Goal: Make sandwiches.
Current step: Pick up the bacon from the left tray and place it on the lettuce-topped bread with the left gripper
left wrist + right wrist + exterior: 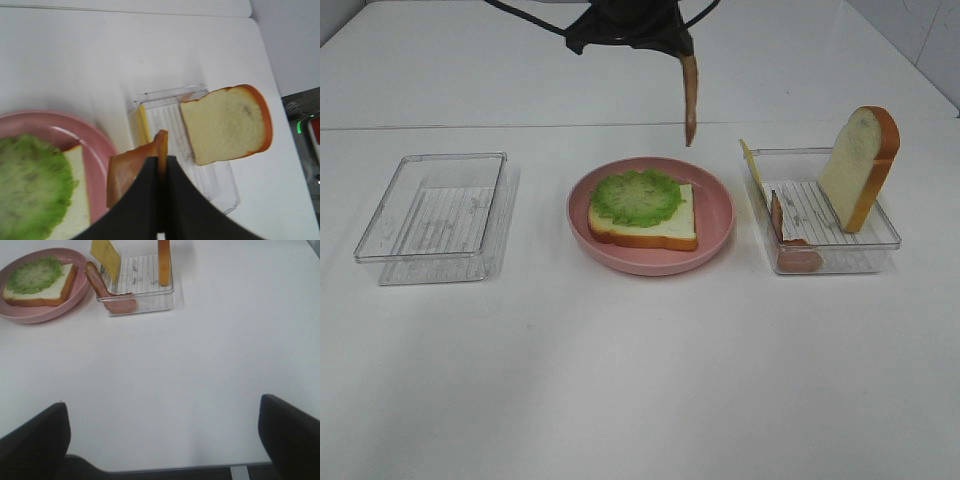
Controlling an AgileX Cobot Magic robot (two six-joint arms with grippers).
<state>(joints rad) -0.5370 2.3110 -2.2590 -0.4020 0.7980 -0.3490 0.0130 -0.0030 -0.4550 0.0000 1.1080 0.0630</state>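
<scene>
From the high camera, the left hand (686,52) is hanging over the far part of the desk (640,380). It is pinching the top of a bacon strip (689,100), which is dangling straight down behind the pink plate (718,228). On the plate a bread slice (668,231) is lying flat with lettuce (636,197) on top. To the right, a clear tray (840,258) is holding an upright slice (860,165), with cheese (750,166) leaning at its left wall and a second strip (798,260) at its front left corner. A left tray (435,215) is sitting on the other side of the plate. In the left wrist view, the two dark fingers are pressing together on the bacon strip's edge, above the plate's rim and just beside the filled tray. In the right wrist view, the right hand (162,437) is standing wide open over the desk, gripping nothing, well apart from the plate and tray.
</scene>
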